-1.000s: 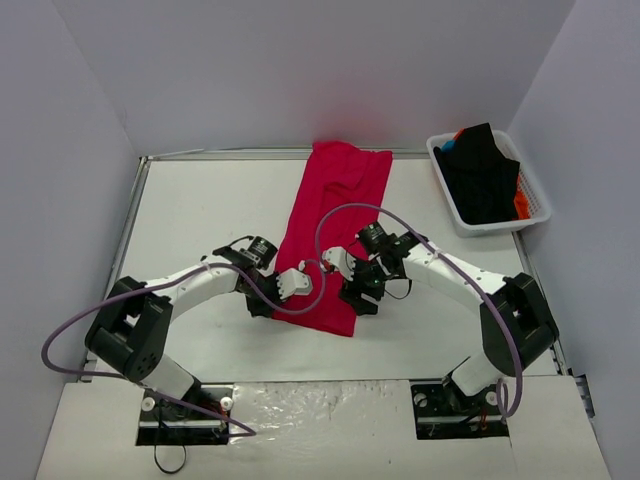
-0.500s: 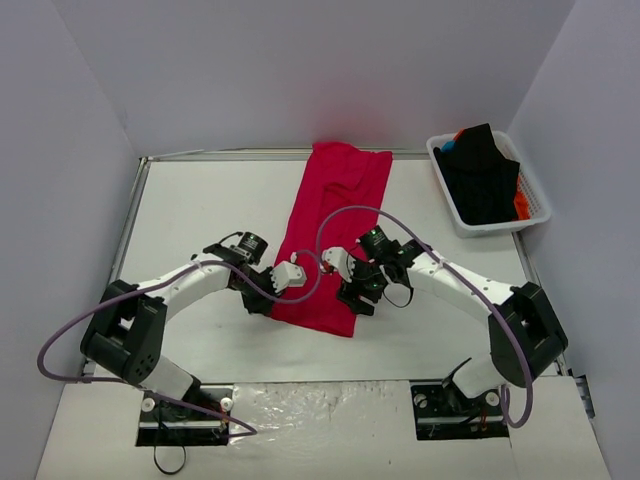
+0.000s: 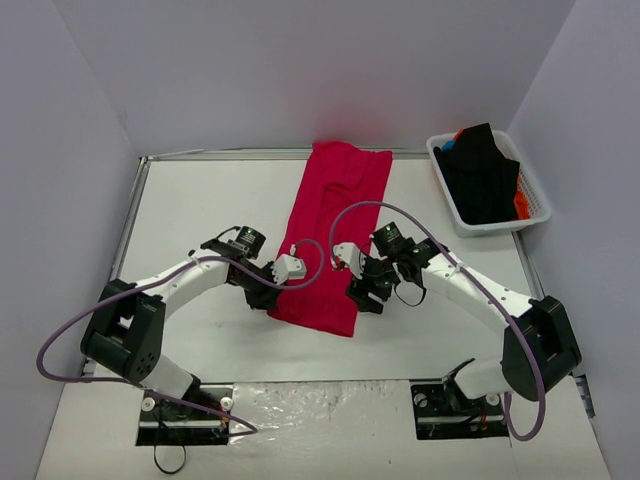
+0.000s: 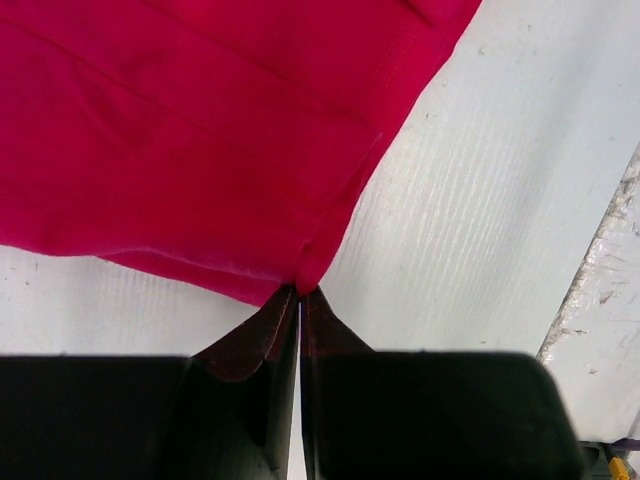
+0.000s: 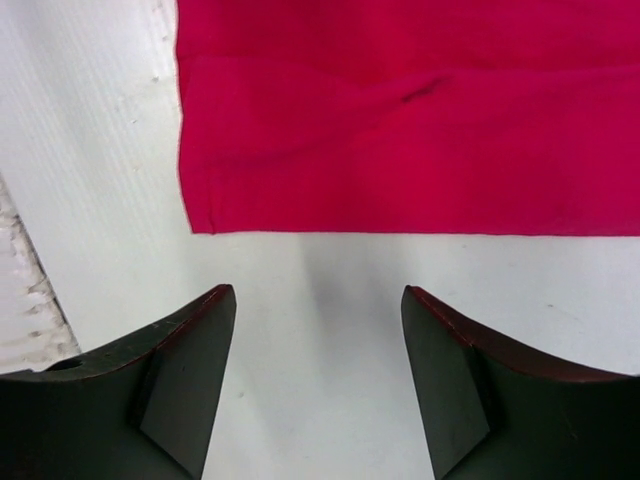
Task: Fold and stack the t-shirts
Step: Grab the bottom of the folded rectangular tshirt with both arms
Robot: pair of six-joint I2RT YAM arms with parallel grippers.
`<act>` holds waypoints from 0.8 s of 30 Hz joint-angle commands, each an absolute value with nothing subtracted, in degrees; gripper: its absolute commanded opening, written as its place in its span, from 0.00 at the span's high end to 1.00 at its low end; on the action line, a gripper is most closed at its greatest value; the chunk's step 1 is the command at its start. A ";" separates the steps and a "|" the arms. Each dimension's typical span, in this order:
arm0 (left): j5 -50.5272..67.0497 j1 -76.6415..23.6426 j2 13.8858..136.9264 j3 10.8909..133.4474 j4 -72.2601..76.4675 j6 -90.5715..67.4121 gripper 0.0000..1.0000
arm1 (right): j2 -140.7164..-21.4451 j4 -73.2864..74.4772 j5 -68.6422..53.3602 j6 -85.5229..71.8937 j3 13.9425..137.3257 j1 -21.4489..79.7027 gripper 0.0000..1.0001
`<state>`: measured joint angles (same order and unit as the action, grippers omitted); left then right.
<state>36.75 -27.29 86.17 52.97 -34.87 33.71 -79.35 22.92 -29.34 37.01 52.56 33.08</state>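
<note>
A crimson-red t-shirt (image 3: 335,210) lies as a long narrow strip down the middle of the table, its near end between my two grippers. My left gripper (image 3: 270,297) is shut on the cloth at that end's left corner. In the left wrist view the closed jaw tips (image 4: 300,292) pinch a small peak of the red t-shirt (image 4: 200,130). My right gripper (image 3: 362,297) stands open just off the strip's right edge. In the right wrist view the red t-shirt (image 5: 420,120) lies flat ahead of the open gripper (image 5: 318,305), with bare table between the fingers.
A white slatted basket (image 3: 470,225) at the back right holds a black shirt (image 3: 480,175), with orange (image 3: 521,200) and blue (image 3: 447,144) cloth showing at its edges. Purple cables loop above both arms. A raised metal rim (image 3: 128,230) borders the white table.
Both wrists have risen slightly: the left one while keeping its pinch, the right one beside the shirt's edge. The shirt has barely moved.
</note>
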 commanded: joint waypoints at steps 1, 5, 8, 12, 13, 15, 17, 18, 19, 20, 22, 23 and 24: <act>39.02 -26.89 86.66 55.81 -37.00 34.63 0.98 | -79.19 29.44 -31.11 39.90 54.40 34.63 0.37; 39.46 -25.93 87.71 56.34 -37.44 34.72 0.98 | -79.63 30.50 -28.74 41.57 54.93 36.73 0.37; 39.73 -25.40 88.68 57.13 -38.14 34.72 0.98 | -81.55 30.06 -26.99 42.01 54.93 39.37 0.37; 39.29 -25.22 90.00 57.92 -38.41 34.89 0.98 | -84.98 29.27 -25.14 42.19 55.46 42.70 0.37; 39.29 -25.14 90.26 58.09 -38.50 34.81 0.98 | -85.69 29.09 -24.01 42.19 55.63 43.32 0.37; 38.94 -25.05 90.44 58.01 -38.23 34.54 0.98 | -87.44 28.48 -23.03 42.19 55.55 45.08 0.37; 38.50 -24.79 90.44 57.83 -37.88 34.37 0.98 | -88.85 27.60 -22.50 41.58 55.63 45.96 0.36; 38.58 -24.70 90.44 57.83 -37.88 34.37 0.98 | -89.38 27.60 -22.50 41.49 55.81 46.49 0.36; 38.67 -24.52 90.44 57.83 -37.79 34.19 0.98 | -89.82 27.60 -22.33 41.40 56.25 46.67 0.36; 38.67 -24.43 90.53 57.83 -37.71 34.19 0.98 | -90.87 27.60 -22.06 41.05 56.42 46.93 0.36; 38.76 -24.43 90.88 57.83 -37.79 34.28 0.97 | -92.01 27.69 -21.36 40.87 57.04 47.72 0.36; 38.76 -24.35 91.05 57.83 -37.79 34.19 0.98 | -92.37 27.69 -20.92 40.78 57.22 47.99 0.36; 38.67 -24.26 91.23 57.83 -37.71 34.36 0.98 | -92.81 27.69 -20.40 40.69 57.30 48.25 0.36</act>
